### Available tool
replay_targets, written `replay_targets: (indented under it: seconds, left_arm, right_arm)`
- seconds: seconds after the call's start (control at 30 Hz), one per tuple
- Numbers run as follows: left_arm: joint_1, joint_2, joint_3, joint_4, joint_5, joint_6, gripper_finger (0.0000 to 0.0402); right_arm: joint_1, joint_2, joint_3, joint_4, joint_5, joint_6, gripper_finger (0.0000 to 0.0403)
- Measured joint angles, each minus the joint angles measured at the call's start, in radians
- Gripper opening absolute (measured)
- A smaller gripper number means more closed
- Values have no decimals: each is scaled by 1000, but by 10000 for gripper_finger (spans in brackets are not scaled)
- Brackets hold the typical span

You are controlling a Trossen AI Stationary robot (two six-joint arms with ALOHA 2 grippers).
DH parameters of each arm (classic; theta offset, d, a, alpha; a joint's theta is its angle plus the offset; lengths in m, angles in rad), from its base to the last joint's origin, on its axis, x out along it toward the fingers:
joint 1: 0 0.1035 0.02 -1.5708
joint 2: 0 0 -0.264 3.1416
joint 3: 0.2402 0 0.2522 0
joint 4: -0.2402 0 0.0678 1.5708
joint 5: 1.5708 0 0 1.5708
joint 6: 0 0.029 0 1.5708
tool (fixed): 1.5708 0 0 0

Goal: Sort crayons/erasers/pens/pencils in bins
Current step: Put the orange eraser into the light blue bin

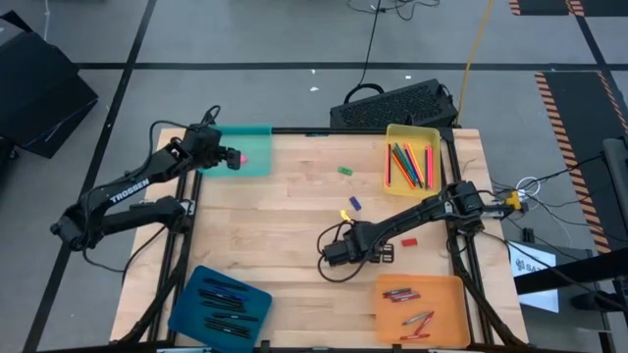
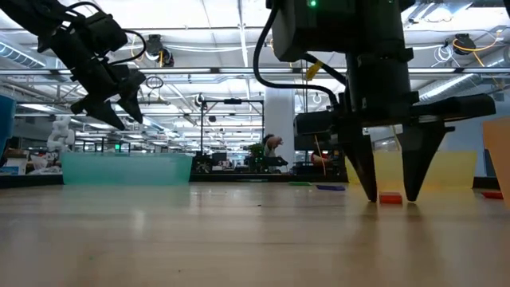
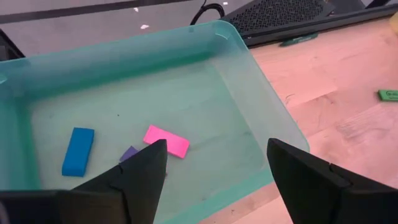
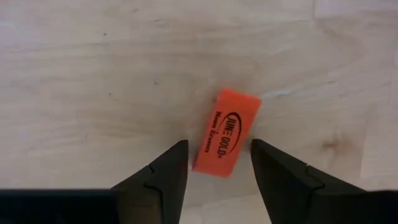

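Note:
A red eraser [image 4: 225, 132] lies flat on the wooden table [image 1: 285, 226], right of centre. My right gripper [image 4: 217, 152] points down at it, open, with one fingertip on either side of the eraser's near end; the low view shows its fingertips [image 2: 372, 190] down at the table top. My left gripper [image 3: 214, 158] hangs open above the teal bin [image 3: 261, 106] at the far left. In that bin lie a blue eraser [image 3: 78, 150], a pink eraser [image 3: 166, 140] and a small purple one [image 3: 129, 153]. My right gripper's fingers come from above, one on either side of the red eraser's near end [image 4: 211, 163], and lie across it. One fingertip [image 4: 256, 148] stands right at the eraser's edge; I cannot tell whether it touches. The eraser lies flat on the table.
A green eraser [image 1: 345, 171] and a blue eraser [image 1: 355, 204] lie loose mid-table. The yellow bin [image 1: 432, 132] holds pencils, the orange bin [image 1: 446, 289] crayons, the dark blue bin [image 1: 186, 304] pens. A black mesh-faced case sits beyond the far edge.

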Motion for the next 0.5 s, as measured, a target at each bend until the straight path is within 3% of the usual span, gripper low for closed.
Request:
replay_targets:
  seconds: [0.27, 0.37, 0.5]
  left_arm:
    - [0, 0, 0, 4, -4, -1, 278]
    - [0, 0, 0, 4, 2, -2, 278]
    - [0, 0, 0, 4, 117, -4, 278]
  right_arm:
    - [-33, -3, -53, 40, 30, 16, 162]
    - [-42, -2, -73, 43, 22, 15, 135]
    - [-42, -1, -74, 40, 22, 11, 85]
